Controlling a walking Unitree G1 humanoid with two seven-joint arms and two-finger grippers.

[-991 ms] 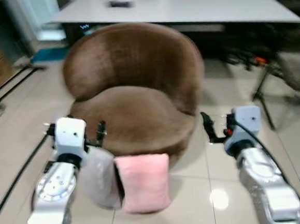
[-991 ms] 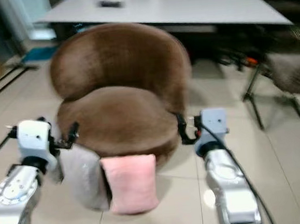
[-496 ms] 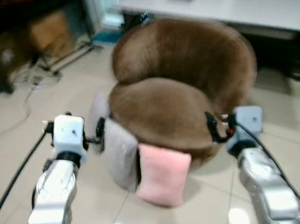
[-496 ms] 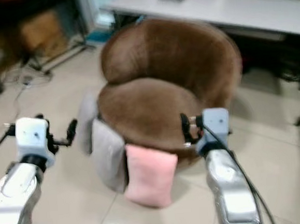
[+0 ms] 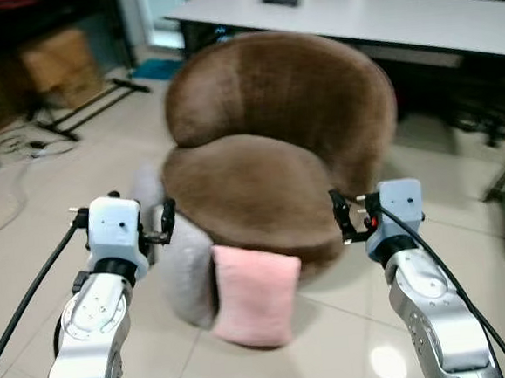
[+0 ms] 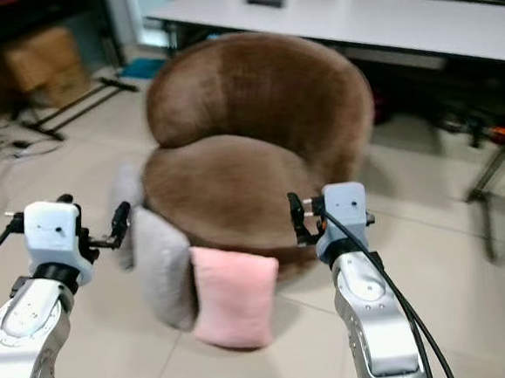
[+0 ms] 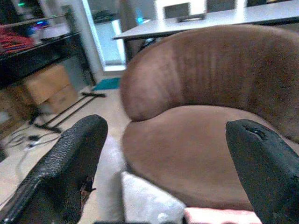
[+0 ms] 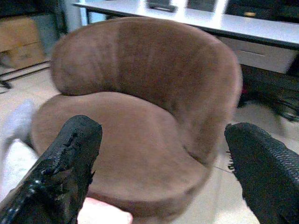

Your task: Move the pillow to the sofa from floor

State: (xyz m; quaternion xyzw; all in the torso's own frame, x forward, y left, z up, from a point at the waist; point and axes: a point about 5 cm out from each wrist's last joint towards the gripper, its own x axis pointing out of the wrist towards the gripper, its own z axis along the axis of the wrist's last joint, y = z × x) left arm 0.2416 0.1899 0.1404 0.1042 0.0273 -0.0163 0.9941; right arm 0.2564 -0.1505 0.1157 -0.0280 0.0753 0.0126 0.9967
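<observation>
The step in hand looks like the approach: the robot faces the sofa [image 5: 279, 143], a round brown tub seat, with both arms raised and nothing yet grasped. The pink pillow [image 5: 255, 296] stands on edge on the tiled floor [image 5: 29, 242], leaning against the front of the sofa base. Just beside it, on the robot's left, a grey pillow [image 5: 187, 273] leans the same way, and a second grey one [image 5: 148, 190] shows further round the sofa's left flank.

The left gripper [image 5: 159, 227] hovers above the grey pillow, level with the seat edge, and touches nothing. The right gripper [image 5: 342, 219] hangs near the sofa's front right edge, also clear of it. In both wrist views the jaws stand wide apart and empty, with the brown seat seen between the black fingers [image 7: 65, 163] and a strip of pink and white pillow at the foot of the picture.

The task names one pillow without saying which; the pink one sits nearest the middle of the robot's reach, so it seems the likely pick. The next move calls for bending or lowering the arms, since both grippers are well above the pillows, then bringing the jaws either side of the pillow's top edge. A soft cushion may sag or slip from a one-sided pinch. After that, a short lift onto the seat, which lies directly behind.
</observation>
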